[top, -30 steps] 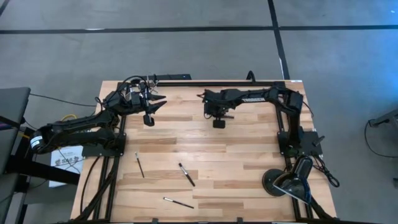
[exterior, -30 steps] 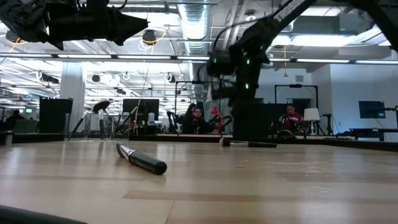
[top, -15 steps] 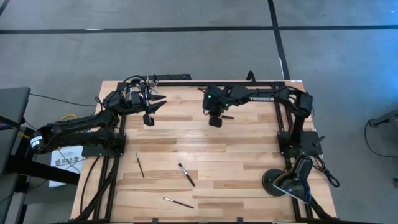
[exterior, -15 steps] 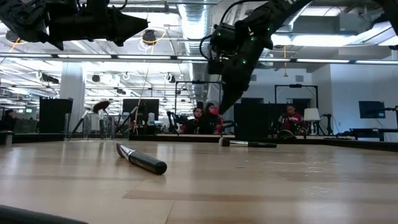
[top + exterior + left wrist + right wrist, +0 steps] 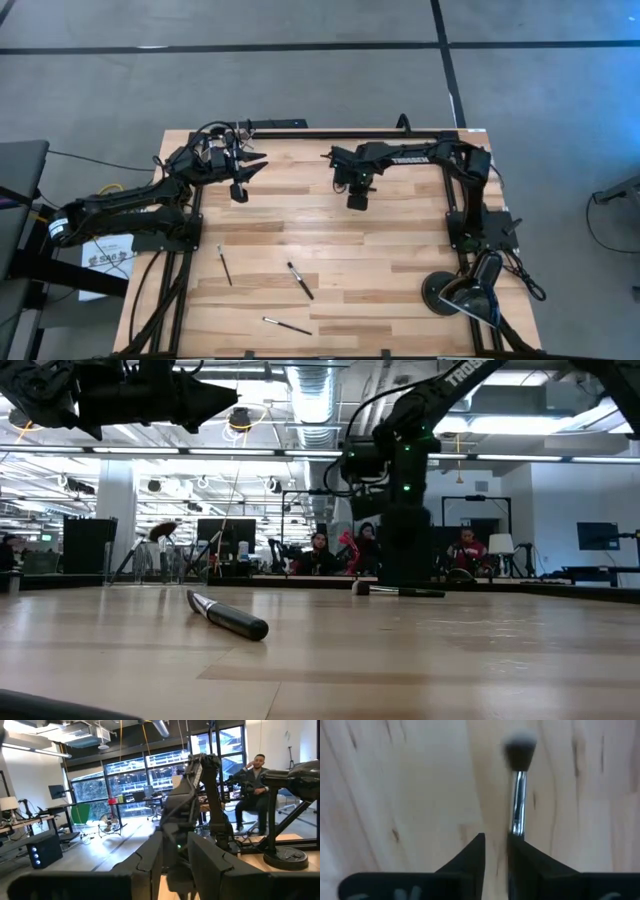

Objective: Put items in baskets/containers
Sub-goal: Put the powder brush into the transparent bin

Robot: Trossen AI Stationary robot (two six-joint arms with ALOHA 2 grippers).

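Note:
My right gripper (image 5: 356, 192) points down at the far middle of the table, fingers nearly together. It stands over a slim brush (image 5: 519, 790) with a silvery ferrule and dark bristles. The brush lies flat on the wood and also shows in the low view (image 5: 400, 592). Three more brushes (image 5: 225, 265) (image 5: 300, 281) (image 5: 287, 325) lie flat near the front. My left gripper (image 5: 258, 166) is partly open and empty, raised at the far left and pointing right. Thin stems (image 5: 240, 128) stand beside it. The clear cup does not plainly show. My right gripper comes from above, pointing down. One finger (image 5: 522, 857) covers the brush's handle just behind the ferrule (image 5: 518, 822). The brush is not in the gap between the fingers. I cannot tell whether the finger touches it.
A round black lamp base (image 5: 442, 293) sits at the near right corner. The wood between the arms and the front brushes is bare. People sit in the room beyond the far edge (image 5: 318, 550).
My right gripper rose and tipped toward the table's left. It then came back down upright over the far brush, ending slightly farther right and nearer. The brush stays flat on the table.

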